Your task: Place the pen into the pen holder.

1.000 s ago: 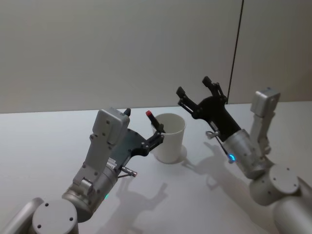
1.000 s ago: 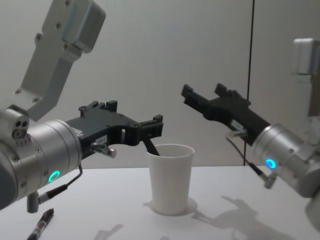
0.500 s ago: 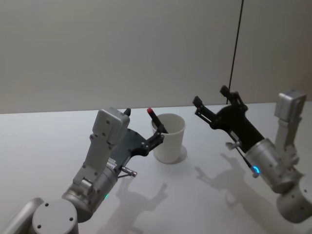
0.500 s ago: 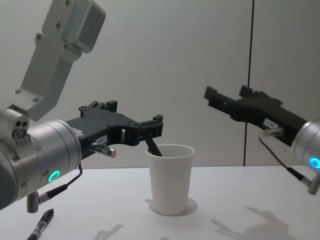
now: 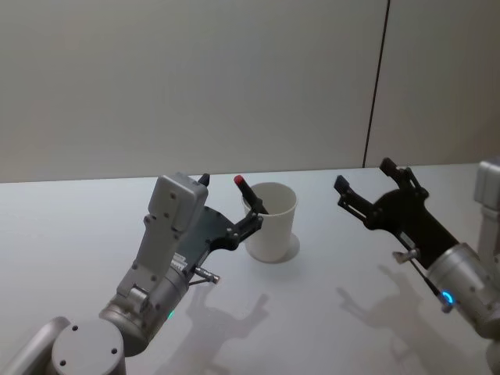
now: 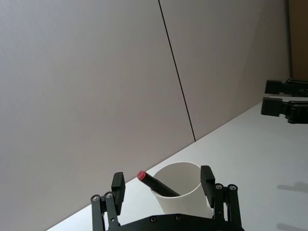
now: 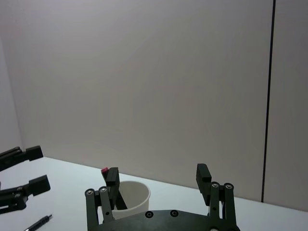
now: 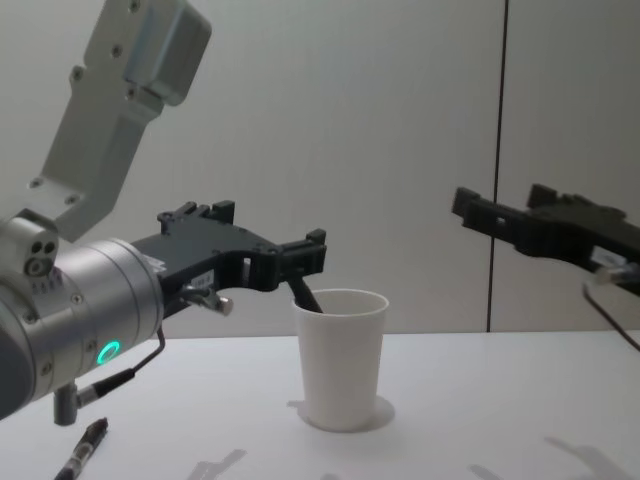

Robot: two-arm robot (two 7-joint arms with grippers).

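Lab (bare table (image 5: 70, 226), blank wall (image 5: 195, 78))

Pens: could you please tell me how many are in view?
2. One pen leans in the cup, red end above the rim; a second pen lies on the table at the robot's left. The cup could hide more.

The right gripper (image 5: 364, 175) has pulled away from the pen holder (image 5: 275, 230), travelling toward 4 o'clock in the head view. It was near the rim and now hangs well apart at the holder's 3 o'clock.
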